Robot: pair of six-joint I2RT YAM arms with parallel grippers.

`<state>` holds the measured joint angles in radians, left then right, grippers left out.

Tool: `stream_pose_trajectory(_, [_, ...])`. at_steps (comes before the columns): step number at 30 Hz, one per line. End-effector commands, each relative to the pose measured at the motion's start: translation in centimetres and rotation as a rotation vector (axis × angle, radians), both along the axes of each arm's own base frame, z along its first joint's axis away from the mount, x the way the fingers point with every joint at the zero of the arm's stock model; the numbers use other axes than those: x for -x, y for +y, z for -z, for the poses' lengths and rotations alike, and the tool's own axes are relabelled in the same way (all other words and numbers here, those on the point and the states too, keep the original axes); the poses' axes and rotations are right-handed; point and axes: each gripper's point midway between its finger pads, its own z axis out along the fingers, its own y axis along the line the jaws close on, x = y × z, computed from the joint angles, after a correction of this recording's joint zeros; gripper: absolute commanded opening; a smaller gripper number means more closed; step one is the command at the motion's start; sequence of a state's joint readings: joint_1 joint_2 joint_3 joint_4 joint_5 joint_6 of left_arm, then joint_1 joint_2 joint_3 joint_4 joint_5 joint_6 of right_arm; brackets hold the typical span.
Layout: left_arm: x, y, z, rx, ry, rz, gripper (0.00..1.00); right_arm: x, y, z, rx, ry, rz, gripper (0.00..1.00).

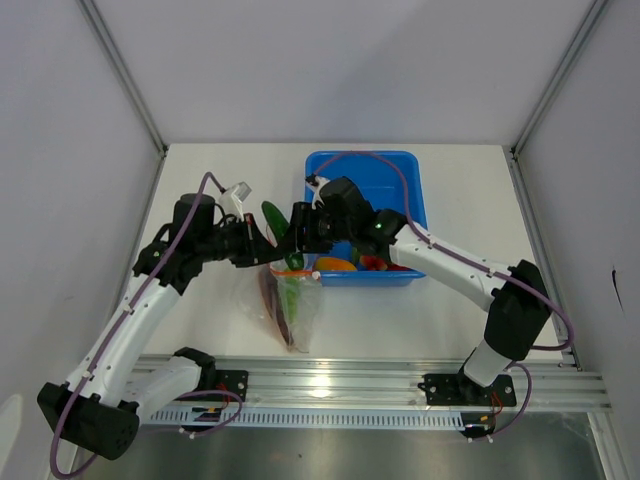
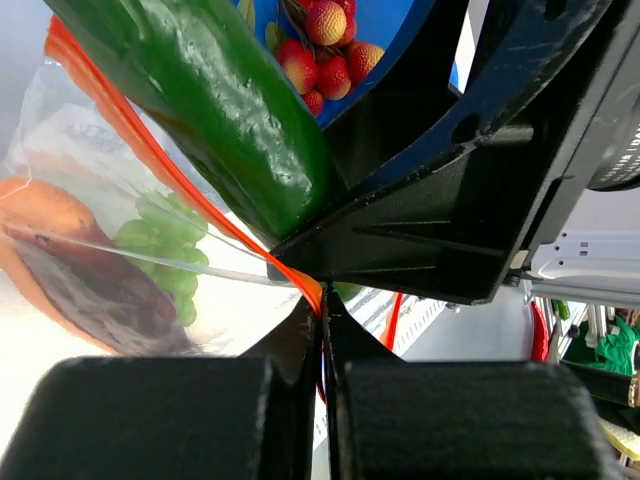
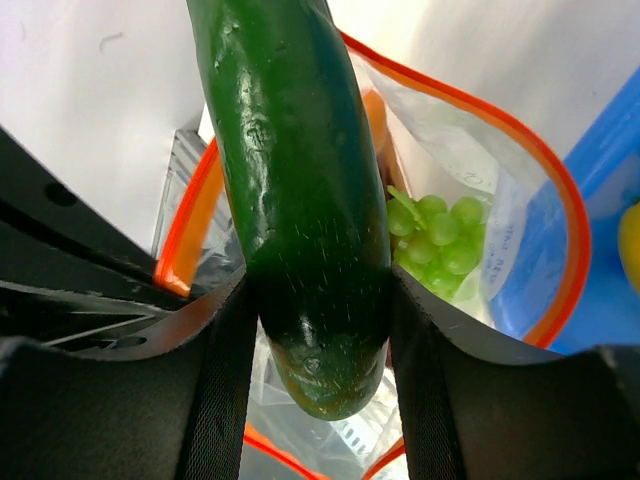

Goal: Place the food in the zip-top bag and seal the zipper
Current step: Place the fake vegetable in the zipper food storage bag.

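White table (image 1: 230, 170) between grey walls (image 1: 60, 120), blue bin (image 1: 410, 180), left gripper (image 2: 322, 310) pinching zipper (image 2: 120, 110), right gripper (image 3: 320, 290) holding cucumber (image 3: 290, 150).

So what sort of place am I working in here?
Probably a robot test cell, not a kitchen: plain white wall panels enclose a white table, a slotted aluminium rail runs along its near edge, and the dark green plastic cucumber looks like a toy.
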<state>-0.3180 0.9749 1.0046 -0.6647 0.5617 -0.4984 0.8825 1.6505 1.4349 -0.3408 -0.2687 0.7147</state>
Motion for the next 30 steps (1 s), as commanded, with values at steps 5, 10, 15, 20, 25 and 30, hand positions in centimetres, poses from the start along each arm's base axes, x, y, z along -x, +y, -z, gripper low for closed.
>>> stream_pose_trajectory(5, [-0.3, -0.2, -3.0, 0.044, -0.076, -0.003, 0.01, 1.9, -0.1, 0.3, 0.004, -0.006, -0.080, 0.55])
stream_pose_trajectory(10, [-0.2, 0.0, -3.1, 0.040, -0.083, -0.006, 0.01, 1.9, -0.8, 0.4, 0.030, -0.033, -0.081, 0.73])
stream_pose_trajectory(15, [-0.2, 0.0, -3.3, 0.038, -0.087, -0.010, 0.01, 1.9, -1.5, -0.4, 0.046, -0.077, -0.074, 0.89])
stream_pose_trajectory(20, [-0.2, 0.1, -3.4, 0.038, -0.094, -0.012, 0.01, 0.7, -2.9, -2.1, 0.080, -0.157, -0.025, 0.90])
stream_pose_trajectory(25, [-0.1, 0.1, -3.7, 0.037, -0.101, -0.011, 0.01, -2.2, -6.4, -3.2, 0.166, -0.225, 0.117, 0.99])
stream_pose_trajectory(30, [-0.1, 0.3, -3.6, 0.024, -0.105, -0.015, 0.01, -6.5, -12.7, -3.5, 0.191, -0.223, 0.302, 0.99])
